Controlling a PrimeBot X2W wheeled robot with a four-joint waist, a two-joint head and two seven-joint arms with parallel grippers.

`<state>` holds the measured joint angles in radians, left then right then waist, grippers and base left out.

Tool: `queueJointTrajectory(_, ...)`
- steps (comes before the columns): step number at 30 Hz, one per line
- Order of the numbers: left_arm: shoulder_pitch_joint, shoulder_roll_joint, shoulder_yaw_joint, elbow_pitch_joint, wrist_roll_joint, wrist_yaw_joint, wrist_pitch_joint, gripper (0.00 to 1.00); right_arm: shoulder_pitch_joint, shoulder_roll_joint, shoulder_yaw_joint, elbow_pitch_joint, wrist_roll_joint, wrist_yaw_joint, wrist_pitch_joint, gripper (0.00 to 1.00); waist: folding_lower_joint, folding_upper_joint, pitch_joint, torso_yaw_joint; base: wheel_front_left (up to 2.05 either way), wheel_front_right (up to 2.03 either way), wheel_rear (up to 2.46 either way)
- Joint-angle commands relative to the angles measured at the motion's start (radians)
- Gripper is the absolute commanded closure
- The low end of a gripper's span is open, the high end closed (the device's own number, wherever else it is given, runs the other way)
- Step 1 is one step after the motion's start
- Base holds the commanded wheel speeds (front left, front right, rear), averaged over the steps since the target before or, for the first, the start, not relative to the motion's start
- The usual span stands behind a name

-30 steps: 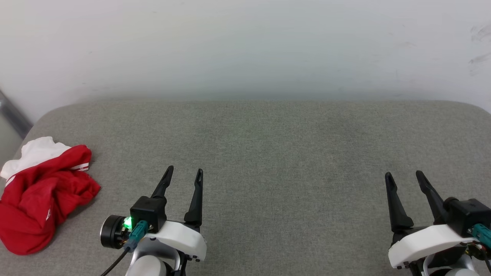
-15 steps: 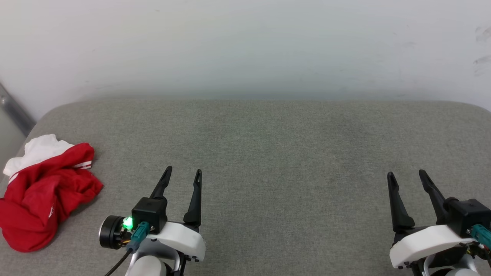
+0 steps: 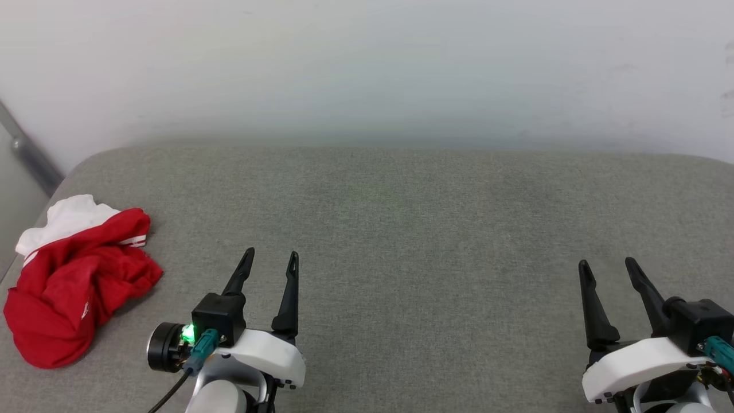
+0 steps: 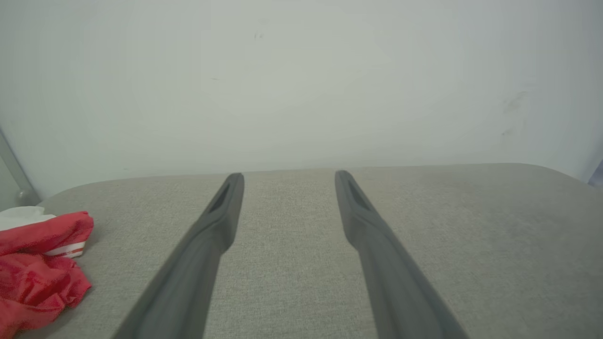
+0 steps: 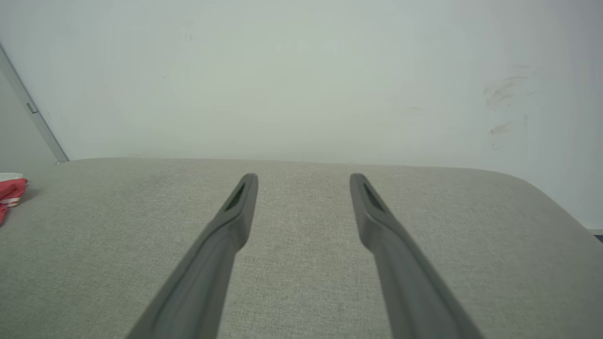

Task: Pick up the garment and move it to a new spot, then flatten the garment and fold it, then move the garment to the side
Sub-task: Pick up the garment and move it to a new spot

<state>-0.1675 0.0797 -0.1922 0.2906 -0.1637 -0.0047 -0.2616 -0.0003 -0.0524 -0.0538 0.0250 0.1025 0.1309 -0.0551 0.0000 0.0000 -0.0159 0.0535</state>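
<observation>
Grey fabric cushion (image 3: 436, 229) against scuffed white wall (image 3: 367, 69).

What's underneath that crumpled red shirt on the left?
The garment lies bunched on the grey cushioned surface, which shows bare beside it. Anything directly beneath the heap is covered by the fabric.

Garment (image 3: 74, 281) crumpled, left edge of frame, on grey cushion (image 3: 401, 218). Left gripper (image 3: 270, 261) lower left, right gripper (image 3: 606, 269) lower right, both spread, empty.
</observation>
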Motion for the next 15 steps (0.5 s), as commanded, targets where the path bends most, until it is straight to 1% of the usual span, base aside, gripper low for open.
queueJointTrajectory(1,-0.01,-0.004,0.004,0.002,-0.009,-0.001,-0.005,0.0,-0.007,0.003,-0.001,-0.001,0.006,0.0,-0.002,0.0,0.0,0.0,0.004,0.015,0.0,0.0,0.0)
queueJointTrajectory(3,-0.013,-0.005,0.009,-0.003,-0.018,-0.002,-0.005,0.0,-0.01,0.003,0.0,-0.003,0.005,0.0,-0.003,0.0,0.0,0.0,0.006,0.023,0.0,0.0,0.0)
queueJointTrajectory(9,-0.019,-0.007,0.03,-0.014,-0.042,0.001,-0.004,0.0,-0.02,0.003,0.013,-0.012,0.005,0.0,-0.006,0.0,0.0,0.0,0.017,0.113,0.0,0.0,0.0)
queueJointTrajectory(10,-0.019,-0.007,0.03,-0.014,-0.042,0.001,-0.004,0.0,-0.02,0.003,0.013,-0.012,0.005,0.0,-0.006,0.0,0.0,0.0,0.017,0.113,0.0,0.0,0.0)
queueJointTrajectory(11,-0.02,-0.006,0.036,-0.018,-0.041,0.001,-0.004,0.0,-0.022,0.003,0.02,-0.015,0.009,0.0,-0.007,0.0,0.0,0.0,0.021,0.146,0.0,0.0,0.0)
queueJointTrajectory(12,-0.02,-0.006,0.036,-0.018,-0.041,0.001,-0.004,0.0,-0.022,0.003,0.02,-0.015,0.009,0.0,-0.007,0.0,0.0,0.0,0.021,0.146,0.0,0.0,0.0)
queueJointTrajectory(15,-0.012,-0.007,0.058,-0.021,-0.057,0.005,-0.004,0.0,-0.031,0.002,0.036,-0.016,0.011,0.0,-0.004,0.0,0.0,0.0,0.025,0.196,0.0,0.0,0.0)
